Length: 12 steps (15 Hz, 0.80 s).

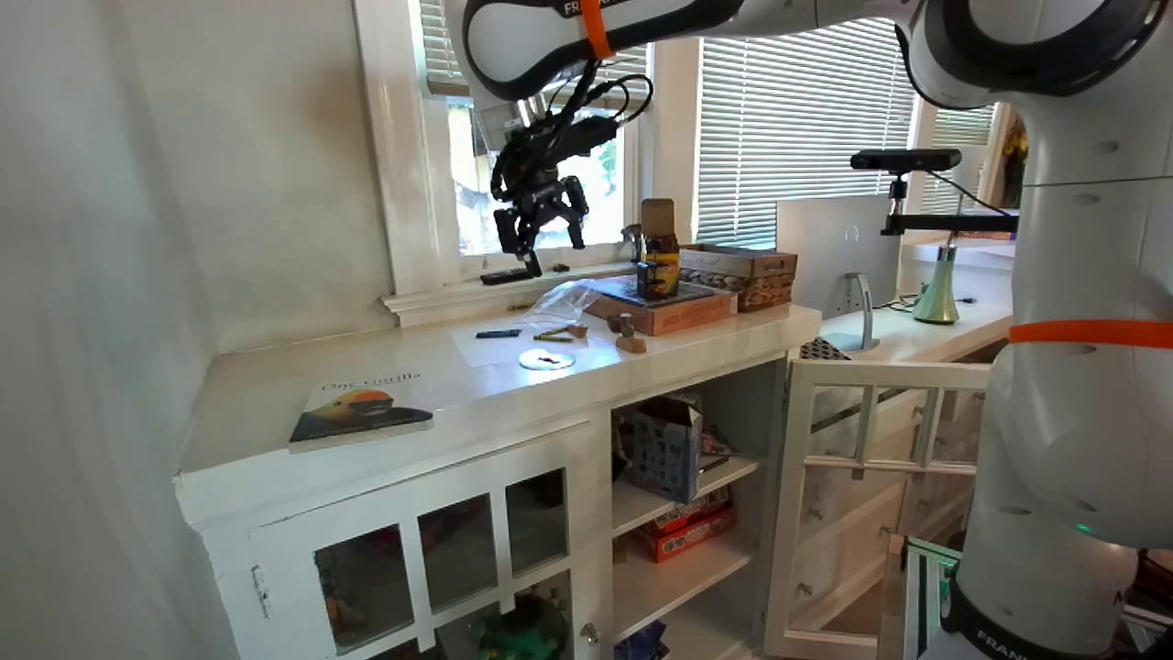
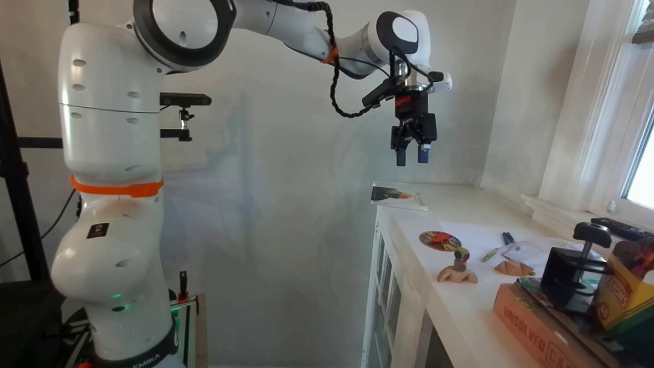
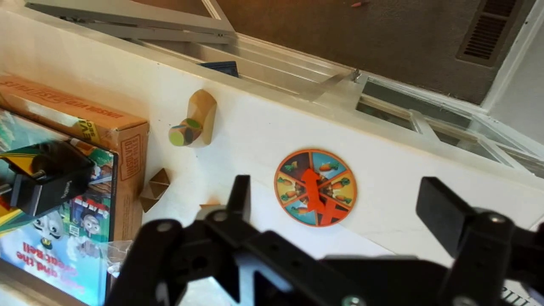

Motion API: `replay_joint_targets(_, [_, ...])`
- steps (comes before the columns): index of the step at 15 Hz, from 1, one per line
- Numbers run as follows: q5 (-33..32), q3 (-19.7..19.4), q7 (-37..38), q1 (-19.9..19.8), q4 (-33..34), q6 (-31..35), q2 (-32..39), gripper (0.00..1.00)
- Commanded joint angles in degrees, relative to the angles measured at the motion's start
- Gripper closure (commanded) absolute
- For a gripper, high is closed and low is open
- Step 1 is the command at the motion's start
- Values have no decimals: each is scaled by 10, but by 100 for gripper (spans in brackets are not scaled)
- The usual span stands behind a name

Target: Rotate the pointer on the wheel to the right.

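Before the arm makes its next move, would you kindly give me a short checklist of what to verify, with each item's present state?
1. Gripper open: ok, jaws apart, holding nothing.
2. Wheel lying flat, face up: ok.
3. Pointer in plain sight: ok, uncovered in the wrist view.
4. Wheel apart from the brown arched block: ok, countertop shows between them in the wrist view.
5. Gripper down at the pointer: not ok, it hangs well above the countertop.
6. Pointer free to turn: cannot tell from stills.
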Motion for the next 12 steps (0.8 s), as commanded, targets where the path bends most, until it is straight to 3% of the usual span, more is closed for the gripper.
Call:
replay_joint_targets(1, [0,-7,0,7,4,-3,2,0])
replay_joint_targets(11, [0,-7,-2,7,6,-5,2,0])
replay_joint_targets(12, [22,-12,-28,-1,29,-24,14,0])
